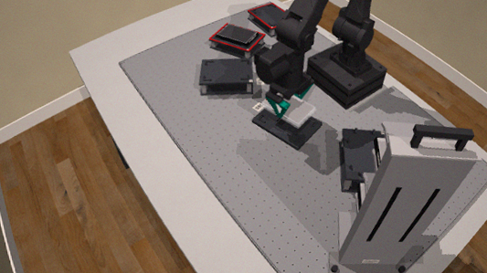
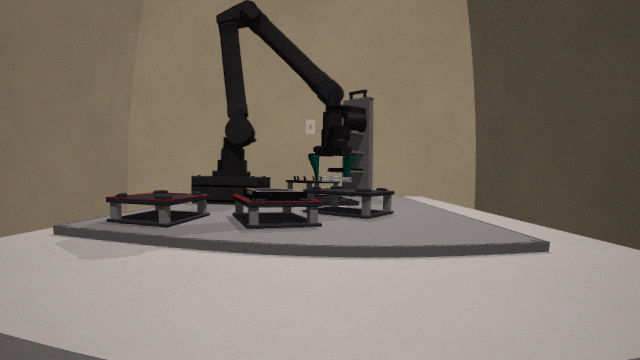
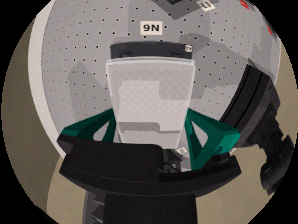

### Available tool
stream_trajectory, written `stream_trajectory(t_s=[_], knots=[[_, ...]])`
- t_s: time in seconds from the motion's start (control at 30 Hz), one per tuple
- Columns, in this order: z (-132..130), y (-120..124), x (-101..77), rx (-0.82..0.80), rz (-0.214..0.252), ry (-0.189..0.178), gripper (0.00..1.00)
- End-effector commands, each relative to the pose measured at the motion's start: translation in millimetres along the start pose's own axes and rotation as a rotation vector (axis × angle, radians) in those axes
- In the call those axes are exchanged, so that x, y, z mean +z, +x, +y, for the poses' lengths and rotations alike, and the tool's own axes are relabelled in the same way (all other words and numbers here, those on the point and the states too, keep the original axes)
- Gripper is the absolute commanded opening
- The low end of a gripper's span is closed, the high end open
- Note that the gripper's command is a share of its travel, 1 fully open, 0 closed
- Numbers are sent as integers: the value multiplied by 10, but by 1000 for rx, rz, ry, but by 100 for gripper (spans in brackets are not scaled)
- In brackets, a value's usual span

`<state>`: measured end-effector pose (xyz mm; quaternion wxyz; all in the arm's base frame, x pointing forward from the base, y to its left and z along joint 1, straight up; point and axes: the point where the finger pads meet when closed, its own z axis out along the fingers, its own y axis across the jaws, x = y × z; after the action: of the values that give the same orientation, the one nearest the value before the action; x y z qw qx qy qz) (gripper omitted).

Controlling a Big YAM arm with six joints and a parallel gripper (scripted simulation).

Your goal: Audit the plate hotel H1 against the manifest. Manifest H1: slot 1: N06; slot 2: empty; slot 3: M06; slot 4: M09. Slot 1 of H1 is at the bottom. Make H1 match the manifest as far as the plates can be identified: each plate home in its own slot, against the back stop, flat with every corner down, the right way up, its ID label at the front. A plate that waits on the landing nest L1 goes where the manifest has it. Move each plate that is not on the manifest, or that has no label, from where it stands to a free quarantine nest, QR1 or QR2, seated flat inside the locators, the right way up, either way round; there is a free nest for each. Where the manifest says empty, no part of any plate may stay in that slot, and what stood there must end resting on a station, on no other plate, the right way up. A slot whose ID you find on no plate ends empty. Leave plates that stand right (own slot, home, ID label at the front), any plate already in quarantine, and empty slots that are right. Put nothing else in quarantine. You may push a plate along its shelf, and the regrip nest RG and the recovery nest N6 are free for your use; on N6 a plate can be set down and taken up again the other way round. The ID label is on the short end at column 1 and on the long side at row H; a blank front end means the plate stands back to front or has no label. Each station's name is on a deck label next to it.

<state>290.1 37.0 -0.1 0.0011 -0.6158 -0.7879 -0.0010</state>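
My gripper [image 1: 291,99] [image 2: 331,177] [image 3: 150,111] has green fingers and is shut across the width of a white plate [image 1: 302,112] [image 2: 325,179] [image 3: 152,90]. It holds the plate flat, right over the low black recovery nest N6 [image 1: 303,134] [image 3: 149,50]. I cannot tell whether the plate touches the nest. No label shows on the plate's top. The grey plate hotel H1 [image 1: 407,200] [image 2: 362,140] stands at the right end of the deck, and its slots are hidden from these views.
Two red-edged quarantine nests stand at the far end. One [image 1: 260,43] [image 2: 277,202] carries a dark plate [image 1: 237,32], the other [image 1: 267,13] [image 2: 157,197] looks bare. A black nest [image 1: 225,75] is beside them. Another black nest [image 1: 357,151] stands by the hotel. The arm's base [image 1: 347,76] is close behind N6.
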Motion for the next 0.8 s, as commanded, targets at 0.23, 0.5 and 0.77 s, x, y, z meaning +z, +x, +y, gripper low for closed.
stream_trajectory(t_s=[0.23, 0.5, 0.77], knots=[[33, 20, 63, 3, -2, -8, 86], [56, 16, 103, 3, -3, -12, 86], [42, 18, 150, 3, -3, -10, 86]])
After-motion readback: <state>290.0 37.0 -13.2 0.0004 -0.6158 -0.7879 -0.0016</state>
